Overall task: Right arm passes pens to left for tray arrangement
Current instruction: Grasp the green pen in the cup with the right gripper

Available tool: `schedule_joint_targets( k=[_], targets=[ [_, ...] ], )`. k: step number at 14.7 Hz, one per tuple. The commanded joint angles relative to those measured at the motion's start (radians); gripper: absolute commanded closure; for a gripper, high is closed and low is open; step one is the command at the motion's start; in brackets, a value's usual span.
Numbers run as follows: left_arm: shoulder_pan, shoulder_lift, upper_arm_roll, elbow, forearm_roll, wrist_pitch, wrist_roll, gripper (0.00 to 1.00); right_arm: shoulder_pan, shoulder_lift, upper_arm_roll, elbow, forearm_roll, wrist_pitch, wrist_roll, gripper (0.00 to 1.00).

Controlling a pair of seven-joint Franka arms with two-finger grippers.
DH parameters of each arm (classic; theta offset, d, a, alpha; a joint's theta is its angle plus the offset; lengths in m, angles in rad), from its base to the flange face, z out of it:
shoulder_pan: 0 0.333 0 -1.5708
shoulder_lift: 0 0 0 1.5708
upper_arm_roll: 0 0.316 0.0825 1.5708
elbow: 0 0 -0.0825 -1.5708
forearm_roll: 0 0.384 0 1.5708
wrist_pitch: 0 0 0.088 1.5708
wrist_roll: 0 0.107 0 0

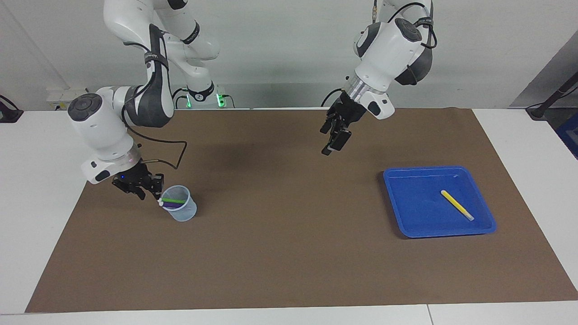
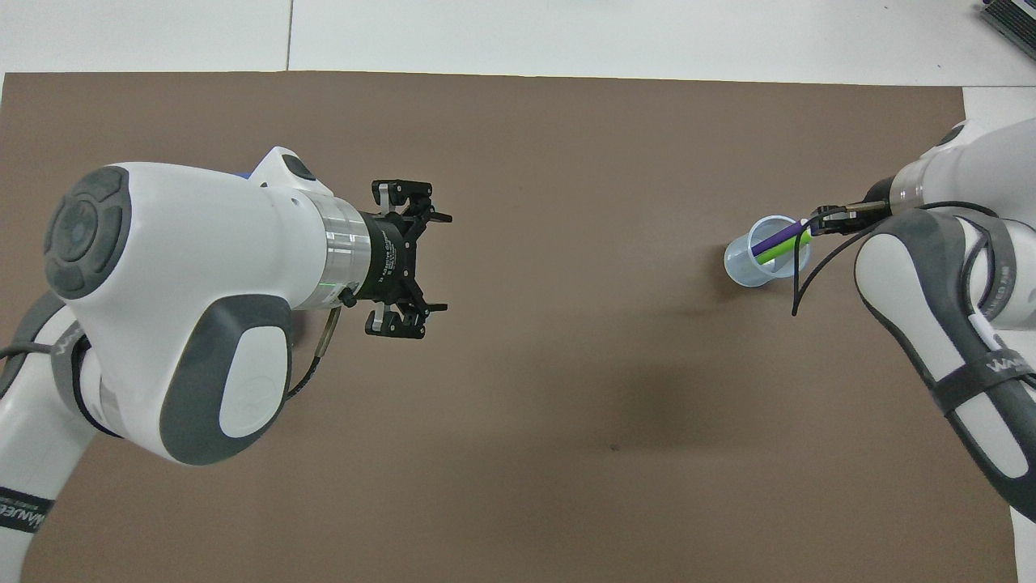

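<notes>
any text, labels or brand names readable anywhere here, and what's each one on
"WANL…": on the right arm strap, overhead view; the letters after that run out of sight.
"…ANLE…": on the left arm strap, only partly legible at the picture's edge.
White print on the black base of the left gripper: too small to read.
No text shows on the blue tray, the pens or the cup.
</notes>
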Motion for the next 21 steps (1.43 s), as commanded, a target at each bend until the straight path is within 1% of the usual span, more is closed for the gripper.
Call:
schedule_joint_targets(
  k=[1,3,4,10,12,15,21],
  targets=[
    [-0.014,-0.032,0.01,-0.043,-0.019,0.03,-0.018,0.0,-0.002,-0.019,0.006,-0.03,-0.017,0.009,-0.217,0.56],
    [-0.014,-0.032,0.01,-0.043,-0.019,0.035,-0.02,0.0,-0.013,-0.019,0.006,-0.028,-0.014,0.006,-0.405,0.55],
    [-0.014,-0.032,0.01,-0.043,-0.019,0.035,-0.02,0.0,-0.016,-0.021,0.006,-0.031,-0.014,0.004,-0.468,0.55],
    [-0.014,-0.029,0.01,-0.04,-0.019,0.036,-0.035,0.0,-0.01,-0.021,0.006,-0.031,0.0,0.006,-0.634,0.56],
    [-0.014,-0.029,0.01,-0.04,-0.019,0.036,-0.037,0.0,-0.016,-0.019,0.006,-0.03,0.018,0.007,-0.668,0.56],
    [-0.014,-0.029,0.01,-0.04,-0.021,0.036,-0.035,0.0,-0.019,-0.018,0.006,-0.024,0.078,0.009,-0.675,0.57],
    [-0.014,-0.029,0.01,-0.041,-0.021,0.036,-0.035,0.0,-0.027,0.021,0.006,-0.005,0.123,0.032,-0.672,0.61]
  ],
)
